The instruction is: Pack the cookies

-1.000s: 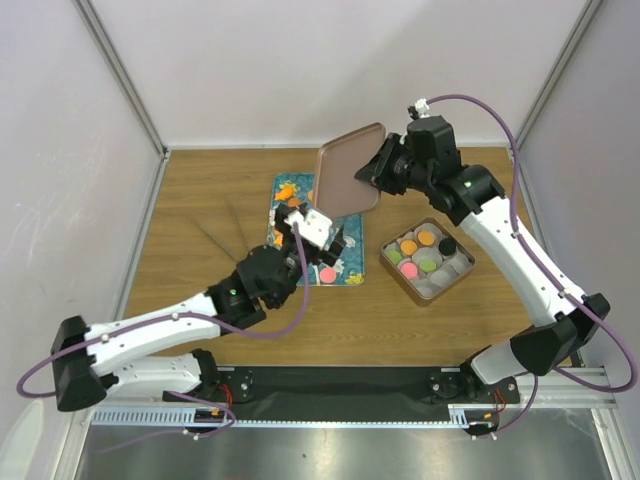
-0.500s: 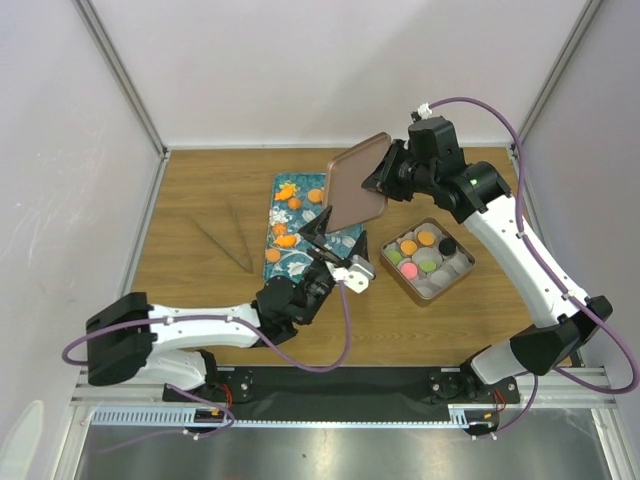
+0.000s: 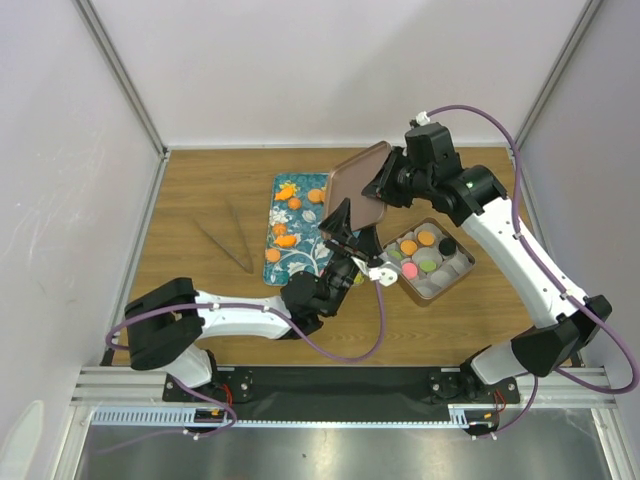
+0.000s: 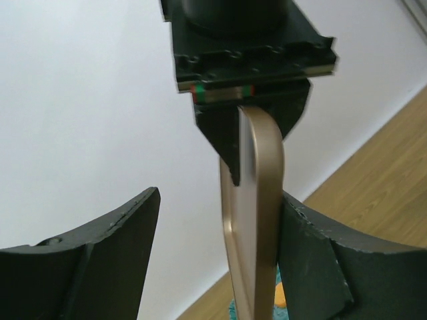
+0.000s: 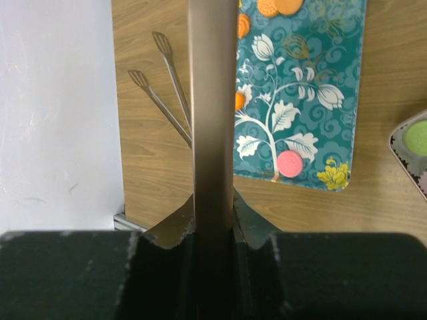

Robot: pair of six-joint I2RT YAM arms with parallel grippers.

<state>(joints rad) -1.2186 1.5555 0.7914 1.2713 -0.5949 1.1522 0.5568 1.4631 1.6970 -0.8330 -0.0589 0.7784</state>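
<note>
Right end effector (image 3: 385, 180): clamped on one edge of a bronze lid (image 3: 353, 188). In the right wrist view the lid runs edge-on up the middle, pinched between both fingers.

Lid: held in the air and tilted, above the far right part of the teal tray (image 3: 292, 262) and just left of the tin (image 3: 452, 275).

Left end effector (image 4: 220, 200): fingers (image 4: 100, 247) spread wide and pointing up at the lid. In the left wrist view the lid's rounded edge stands between the two fingers. The left one is well clear of it, and whether the right one touches it I cannot tell.

Cookies (image 3: 409, 247): several sit in cups inside the open tin, on the right of the tabletop (image 3: 200, 185). They are orange, green, pink and one black at the tin's right side.

Orange cookies (image 3: 294, 203): a few lie on the far end of the teal tray.

Pink cookie (image 5: 289, 163): flat on the tray near its near edge, seen from the right wrist. From above the left arm hides it.

Tongs (image 3: 225, 240): lying on the bare wood left of the tray, apart from it.
</note>
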